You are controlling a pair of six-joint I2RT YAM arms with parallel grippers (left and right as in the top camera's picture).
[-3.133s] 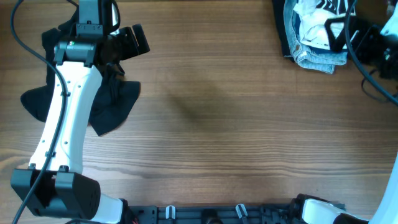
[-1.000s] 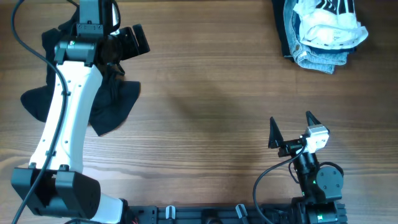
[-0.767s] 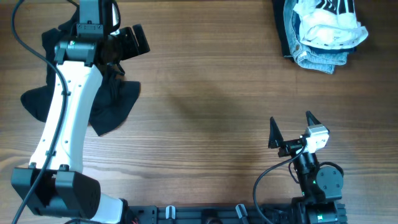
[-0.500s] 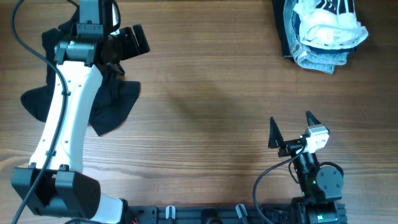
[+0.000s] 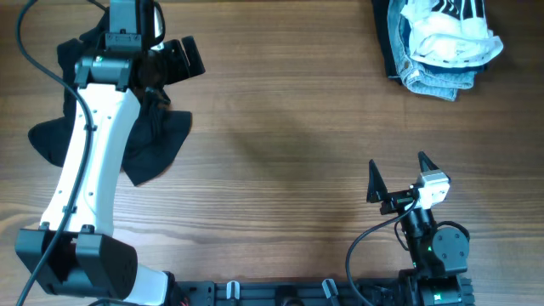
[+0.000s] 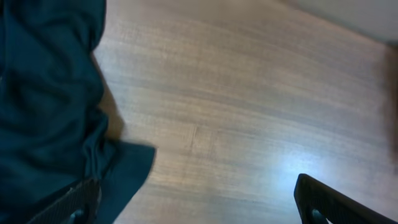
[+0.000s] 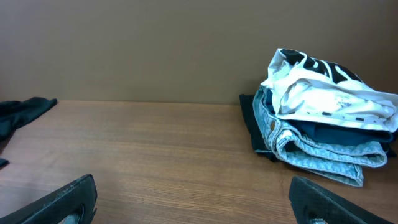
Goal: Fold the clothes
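Note:
A black garment point(image 5: 151, 144) lies crumpled at the table's left, partly under my left arm. It also shows in the left wrist view point(image 6: 43, 106). My left gripper point(image 5: 183, 58) hovers over its upper right edge, open and empty, with the left finger point(image 6: 71, 202) over the cloth. A stack of clothes sits at the back right: a white shirt with dark print point(image 5: 446, 34) on top of folded blue denim point(image 5: 438, 81). My right gripper point(image 5: 397, 161) is open and empty near the front right, far from the stack. The right wrist view shows the stack point(image 7: 323, 124) ahead to the right.
Bare wooden tabletop point(image 5: 289, 144) lies between the black garment and the stack. The arm bases and a rail point(image 5: 289, 293) run along the front edge. A brown wall point(image 7: 155, 43) stands behind the table.
Three seconds ago my right arm was at the stack at the back right; it has pulled back to the front right. Over the last second nothing has moved.

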